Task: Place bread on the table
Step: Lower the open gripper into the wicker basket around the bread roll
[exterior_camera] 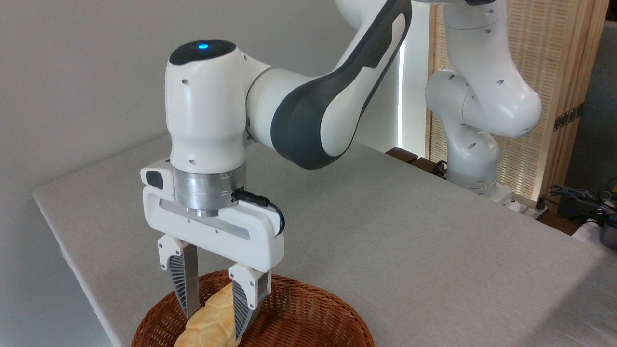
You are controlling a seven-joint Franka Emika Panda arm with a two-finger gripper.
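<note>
Two ribbed fingers [185, 284] straddle the bread [212, 322], one on each long side of the loaf, which lies in the brown wicker basket [308, 318] at the near edge of the table [385, 231]. The jaws of the gripper [216, 320] stand parted, with the loaf between them; whether either finger already touches the crust cannot be told from this angle, and no squeeze shows.

The step in hand looks like the grasp itself. To do it well, the fingers should sit low enough to catch the widest part of the loaf, yet stop short of the basket weave beneath. The closing ought to be gentle, since a soft pastry will likely dent or tear under a hard pinch. The loaf runs slantwise in the basket, and the grip seems to fall toward its upper half, so the lower end may droop once lifted. A straight rise should clear the basket rim before any sideways travel toward the bare cloth beyond.
</note>
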